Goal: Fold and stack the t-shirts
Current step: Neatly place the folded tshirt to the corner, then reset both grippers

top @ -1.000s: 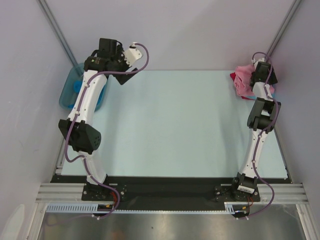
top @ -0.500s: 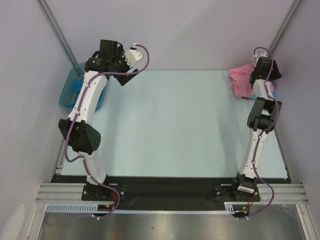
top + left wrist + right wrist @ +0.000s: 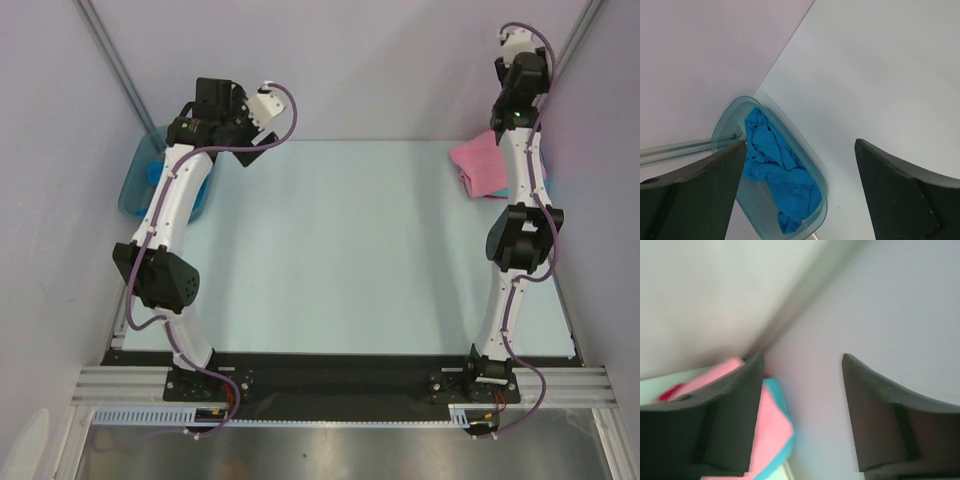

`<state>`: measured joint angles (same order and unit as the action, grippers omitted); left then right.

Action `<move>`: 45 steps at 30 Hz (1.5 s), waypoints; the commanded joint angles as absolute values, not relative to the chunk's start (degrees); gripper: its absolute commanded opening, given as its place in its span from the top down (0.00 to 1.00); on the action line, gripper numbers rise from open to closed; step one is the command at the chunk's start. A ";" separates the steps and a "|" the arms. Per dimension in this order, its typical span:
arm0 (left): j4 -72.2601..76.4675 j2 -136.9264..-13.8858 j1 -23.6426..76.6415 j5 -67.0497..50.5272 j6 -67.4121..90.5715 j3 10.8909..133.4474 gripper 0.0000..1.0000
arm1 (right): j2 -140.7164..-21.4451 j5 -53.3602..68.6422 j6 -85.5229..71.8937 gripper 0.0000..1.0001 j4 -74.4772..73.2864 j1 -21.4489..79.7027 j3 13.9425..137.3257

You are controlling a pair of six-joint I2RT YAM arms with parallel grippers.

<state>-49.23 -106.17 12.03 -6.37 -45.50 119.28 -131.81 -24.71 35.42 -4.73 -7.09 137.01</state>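
A folded light pink t-shirt (image 3: 478, 160) lies on a stack at the table's far right corner, with a turquoise t-shirt (image 3: 500, 193) under it. The right wrist view shows the pink t-shirt (image 3: 771, 430), the turquoise edge (image 3: 782, 397) and a bit of a red t-shirt (image 3: 670, 392). My right gripper (image 3: 512, 75) is raised high above the stack, open and empty. A crumpled brighter blue t-shirt (image 3: 777, 175) lies in the tub (image 3: 820, 180). My left gripper (image 3: 225, 100) hovers above the far left, open and empty.
The translucent grey-blue tub (image 3: 135, 185) stands at the far left edge against the wall. Grey walls close in the table (image 3: 340, 250) on three sides. A metal pole (image 3: 110, 60) runs up the left corner.
My right arm has risen well up off the stack of t-shirts, and the pink t-shirt now lies flatter. My left arm has hardly moved.
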 commanded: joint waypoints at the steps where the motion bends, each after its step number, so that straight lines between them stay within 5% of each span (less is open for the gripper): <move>1: -46.58 -103.01 13.18 -8.26 -44.39 118.48 0.05 | -130.07 -8.71 30.14 0.49 -16.08 -1.86 135.54; 4: -45.88 -102.92 13.80 -8.52 -43.95 118.04 0.05 | -133.23 -6.15 29.45 0.97 -17.84 1.84 135.08; 6: -45.62 -102.66 13.89 -8.70 -43.95 117.60 0.05 | -136.91 -6.06 29.36 1.00 -18.72 2.98 136.92; 20: -44.74 -100.55 14.06 -7.12 -45.17 114.78 0.05 | -149.67 -3.78 31.90 1.00 -21.27 1.24 139.31; 45: -44.30 -100.72 14.85 -7.29 -45.44 114.17 0.06 | -155.04 -4.65 39.20 1.00 -23.38 -1.40 138.07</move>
